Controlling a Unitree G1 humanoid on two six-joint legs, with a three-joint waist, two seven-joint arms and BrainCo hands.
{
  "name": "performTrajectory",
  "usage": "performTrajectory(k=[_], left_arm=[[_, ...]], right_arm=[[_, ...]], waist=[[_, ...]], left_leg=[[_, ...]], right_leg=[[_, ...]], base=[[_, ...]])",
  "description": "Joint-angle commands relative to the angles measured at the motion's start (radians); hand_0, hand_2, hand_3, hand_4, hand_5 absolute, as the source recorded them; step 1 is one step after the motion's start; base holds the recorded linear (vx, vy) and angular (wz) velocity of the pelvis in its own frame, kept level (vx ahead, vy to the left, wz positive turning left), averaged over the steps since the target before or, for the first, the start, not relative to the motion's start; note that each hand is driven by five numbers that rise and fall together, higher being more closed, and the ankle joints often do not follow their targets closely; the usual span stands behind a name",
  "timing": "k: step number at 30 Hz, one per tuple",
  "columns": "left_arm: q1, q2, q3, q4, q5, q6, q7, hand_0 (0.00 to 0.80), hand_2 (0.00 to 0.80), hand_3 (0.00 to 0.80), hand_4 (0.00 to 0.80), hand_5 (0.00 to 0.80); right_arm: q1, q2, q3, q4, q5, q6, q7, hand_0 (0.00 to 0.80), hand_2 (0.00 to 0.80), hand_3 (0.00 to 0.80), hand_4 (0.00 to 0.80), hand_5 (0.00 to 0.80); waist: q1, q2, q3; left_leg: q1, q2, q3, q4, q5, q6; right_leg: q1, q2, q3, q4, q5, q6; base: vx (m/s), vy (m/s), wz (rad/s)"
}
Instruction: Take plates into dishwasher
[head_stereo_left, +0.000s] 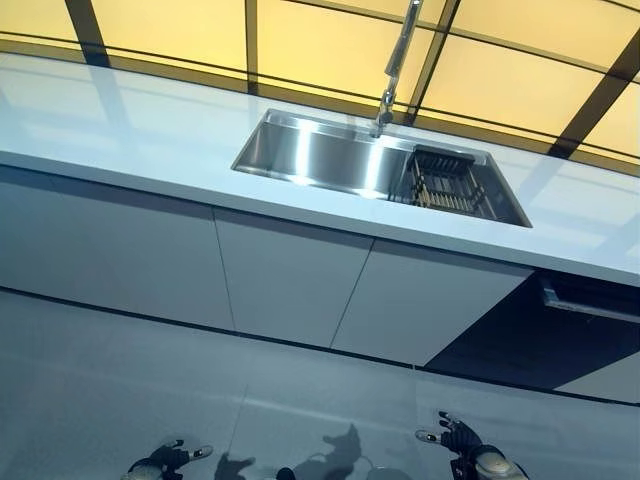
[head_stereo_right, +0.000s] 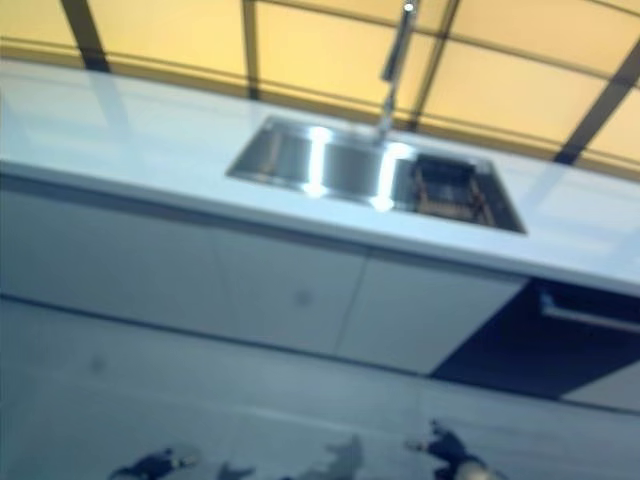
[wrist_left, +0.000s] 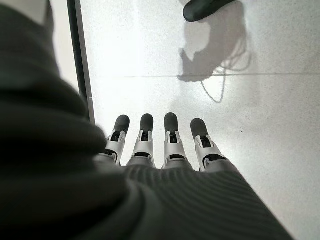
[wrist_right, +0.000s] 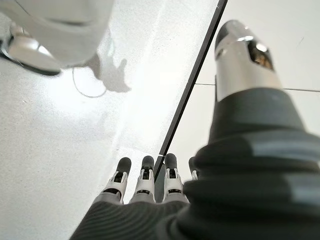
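Note:
No plate shows in any view. A steel sink (head_stereo_left: 330, 155) is set in the white countertop (head_stereo_left: 140, 125), with a dark dish rack (head_stereo_left: 445, 182) in its right part. Under the counter at the far right is a dark closed door with a pale handle, perhaps the dishwasher. My left hand (head_stereo_left: 165, 460) hangs low at the bottom left, fingers (wrist_left: 145, 135) straight over the floor, holding nothing. My right hand (head_stereo_left: 462, 438) hangs at the bottom right, fingers (wrist_right: 145, 175) straight and empty.
A tall tap (head_stereo_left: 398, 60) rises behind the sink. White cabinet doors (head_stereo_left: 290, 275) front the counter above a dark plinth. Pale floor (head_stereo_left: 300, 410) lies between me and the cabinets. Yellow-lit panes with dark frames (head_stereo_left: 330, 45) run behind the counter.

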Motion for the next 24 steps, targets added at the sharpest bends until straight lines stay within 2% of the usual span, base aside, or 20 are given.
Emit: performTrajectory(k=[1, 4, 5, 7, 9, 10, 12, 13, 14, 15, 17, 21, 24], left_arm=[[-0.021, -0.018, 0.034, -0.036, -0.011, -0.026, -0.005, 0.0, 0.0, 0.0, 0.0, 0.0], [-0.037, -0.033, 0.018, -0.052, -0.007, -0.034, -0.011, 0.0, 0.0, 0.0, 0.0, 0.0], [-0.045, -0.042, 0.006, -0.071, -0.013, -0.035, -0.012, 0.0, 0.0, 0.0, 0.0, 0.0], [-0.057, -0.058, -0.009, -0.083, -0.022, -0.043, -0.015, 0.0, 0.0, 0.0, 0.0, 0.0], [-0.061, -0.076, -0.026, -0.087, -0.016, -0.047, -0.016, 0.0, 0.0, 0.0, 0.0, 0.0], [-0.064, -0.085, -0.033, -0.087, -0.015, -0.044, -0.017, 0.0, 0.0, 0.0, 0.0, 0.0], [-0.063, -0.095, -0.04, -0.075, -0.007, -0.048, -0.031, 0.0, 0.0, 0.0, 0.0, 0.0], [-0.057, -0.103, -0.041, -0.066, -0.007, -0.052, -0.038, 0.0, 0.0, 0.0, 0.0, 0.0], [-0.054, -0.108, -0.041, -0.061, -0.01, -0.053, -0.04, 0.0, 0.0, 0.0, 0.0, 0.0], [-0.048, -0.116, -0.035, -0.051, -0.014, -0.055, -0.042, 0.0, 0.0, 0.0, 0.0, 0.0], [-0.035, -0.126, -0.025, -0.042, -0.028, -0.051, -0.042, 0.0, 0.0, 0.0, 0.0, 0.0], [-0.021, -0.131, -0.001, -0.025, -0.017, -0.04, -0.064, 0.0, 0.0, 0.0, 0.0, 0.0], [-0.017, -0.129, 0.01, -0.014, -0.01, -0.036, -0.075, 0.0, 0.0, 0.0, 0.0, 0.0]], right_arm=[[-0.04, -0.019, 0.03, 0.033, 0.005, -0.018, 0.012, 0.0, 0.0, 0.0, 0.0, 0.0], [-0.04, -0.012, 0.036, 0.029, 0.007, -0.006, -0.001, 0.0, 0.0, 0.0, 0.0, 0.0], [-0.041, -0.021, 0.043, 0.027, 0.003, 0.006, -0.007, 0.0, 0.0, 0.0, 0.0, 0.0], [-0.052, -0.036, 0.046, 0.037, 0.007, 0.021, -0.011, 0.0, 0.0, 0.0, 0.0, 0.0], [-0.056, -0.043, 0.046, 0.046, 0.011, 0.045, -0.021, 0.0, 0.0, 0.0, 0.0, 0.0], [-0.057, -0.045, 0.046, 0.058, 0.024, 0.052, -0.029, 0.0, 0.0, 0.0, 0.0, 0.0], [-0.051, -0.043, 0.036, 0.08, 0.023, 0.064, -0.042, 0.0, 0.0, 0.0, 0.0, 0.0], [-0.049, -0.042, 0.034, 0.104, 0.022, 0.064, -0.049, 0.0, 0.0, 0.0, 0.0, 0.0], [-0.049, -0.04, 0.034, 0.116, 0.019, 0.068, -0.05, 0.0, 0.0, 0.0, 0.0, 0.0], [-0.05, -0.037, 0.033, 0.135, 0.004, 0.069, -0.048, 0.0, 0.0, 0.0, 0.0, 0.0], [-0.05, -0.032, 0.029, 0.157, -0.01, 0.067, -0.058, 0.0, 0.0, 0.0, 0.0, 0.0], [-0.041, -0.032, 0.009, 0.194, -0.041, 0.057, -0.056, 0.0, 0.0, 0.0, 0.0, 0.0], [-0.035, -0.041, -0.005, 0.2, -0.062, 0.057, -0.057, 0.0, 0.0, 0.0, 0.0, 0.0]], waist=[[0.02, 0.029, -0.016], [0.028, 0.029, -0.015], [0.028, 0.034, -0.006], [0.025, 0.039, 0.008], [0.017, 0.045, 0.026], [0.011, 0.049, 0.033], [0.001, 0.056, 0.041], [0.003, 0.059, 0.045], [0.007, 0.06, 0.047], [0.012, 0.059, 0.048], [0.017, 0.058, 0.045], [0.012, 0.062, 0.022], [0.008, 0.066, 0.004]], left_leg=[[0.064, 0.032, -0.145, -0.083, -0.125, -0.06], [-0.009, 0.05, -0.137, -0.083, -0.069, -0.108], [-0.039, 0.064, -0.135, -0.08, -0.042, -0.132], [-0.076, 0.085, -0.123, -0.083, -0.005, -0.169], [-0.1, 0.097, -0.127, -0.083, 0.026, -0.191], [-0.105, 0.104, -0.113, -0.083, 0.034, -0.199], [-0.101, 0.106, -0.09, -0.083, 0.042, -0.203], [-0.096, 0.098, -0.099, -0.059, 0.026, -0.198], [-0.099, 0.093, -0.111, -0.025, 0.006, -0.193], [-0.103, 0.083, -0.14, 0.04, -0.028, -0.179], [-0.101, 0.068, -0.161, 0.146, -0.091, -0.156], [-0.072, 0.06, -0.149, 0.274, -0.169, -0.13], [-0.036, 0.066, -0.153, 0.284, -0.177, -0.132]], right_leg=[[0.09, 0.061, -0.059, -0.238, 0.067, -0.07], [0.162, 0.103, -0.056, -0.449, -0.004, -0.109], [0.187, 0.132, -0.04, -0.55, -0.035, -0.142], [0.206, 0.154, -0.057, -0.643, -0.026, -0.173], [0.216, 0.164, -0.07, -0.684, 0.0, -0.191], [0.214, 0.168, -0.076, -0.695, 0.009, -0.196], [0.215, 0.166, -0.088, -0.701, 0.015, -0.202], [0.215, 0.161, -0.088, -0.701, 0.015, -0.205], [0.213, 0.158, -0.08, -0.701, 0.015, -0.208], [0.207, 0.152, -0.065, -0.7, 0.019, -0.212], [0.199, 0.144, -0.04, -0.698, 0.027, -0.212], [0.184, 0.144, 0.003, -0.708, 0.041, -0.197], [0.174, 0.15, 0.024, -0.72, 0.047, -0.191]], base=[[-0.407, -0.233, -0.33], [-0.453, -0.309, -0.33], [-0.524, -0.302, -0.18], [-0.541, -0.296, -0.07], [-0.441, -0.208, 0.14], [-0.343, -0.128, 0.35], [-0.313, -0.067, 0.07], [-0.314, -0.039, -0.29], [-0.284, -0.01, -0.05], [-0.242, 0.01, 0.28], [-0.198, 0.038, 0.09], [-0.122, 0.123, -0.28], [-0.069, 0.14, -0.07]])
